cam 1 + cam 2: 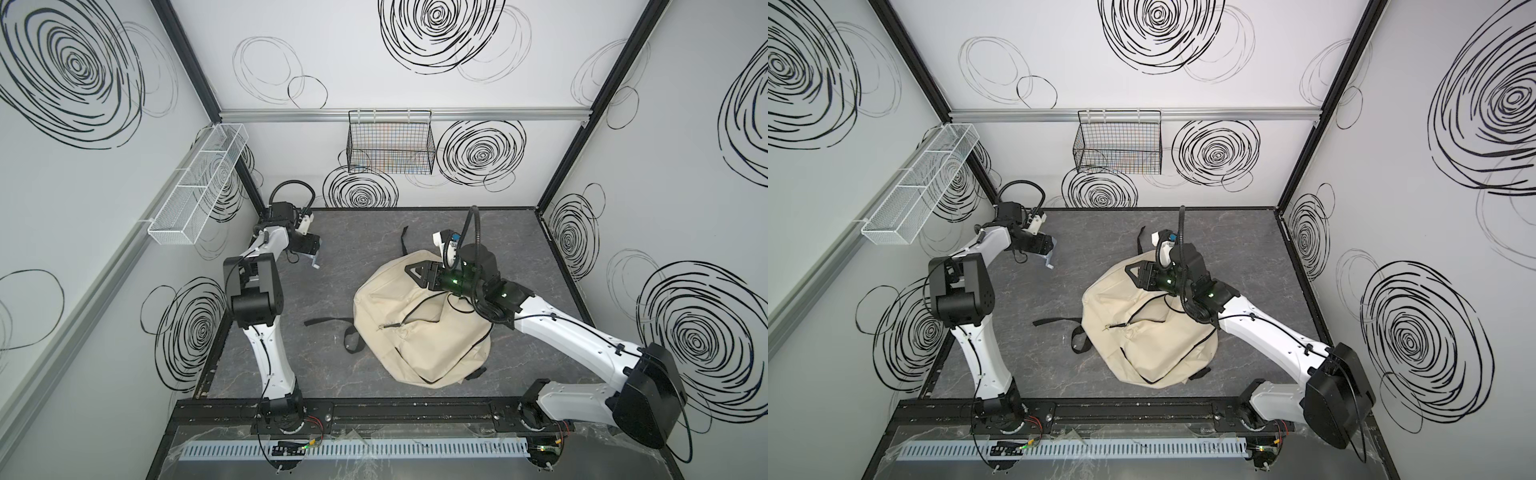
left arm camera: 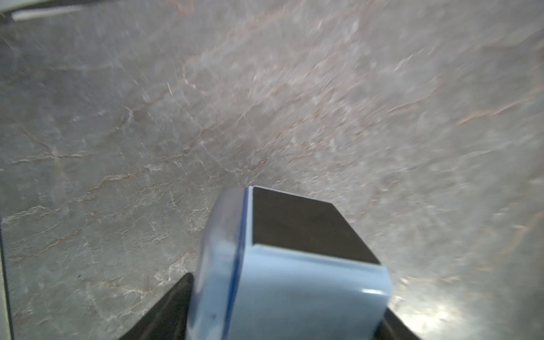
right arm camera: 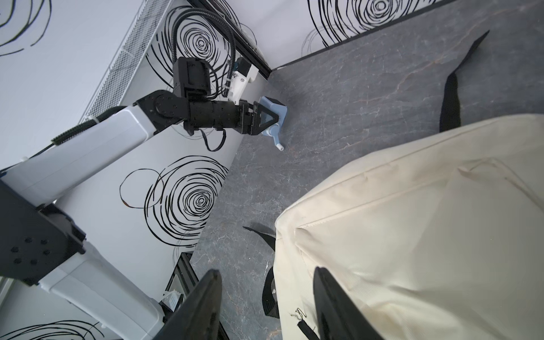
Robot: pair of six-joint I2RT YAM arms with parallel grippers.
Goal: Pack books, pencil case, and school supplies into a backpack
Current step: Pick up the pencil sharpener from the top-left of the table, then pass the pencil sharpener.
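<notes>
- Now my left pincer (image 3: 269,116) is clamped on the light blue sharpener (image 2: 300,294) near the far left corner of the bench (image 1: 324,374), and its crank (image 3: 272,137) points downward.
- The step in hand, I judge, is carrying it across to the backpack (image 1: 415,332) lying mid-bench. A loose black strap (image 1: 328,321) trails on that side.
- I see no open mouth, and I need one before letting go.
- My right pincer (image 3: 268,272) hovers with its jaws apart and empty at the backpack's far edge.
- The books and pencil case are not in view.
</notes>
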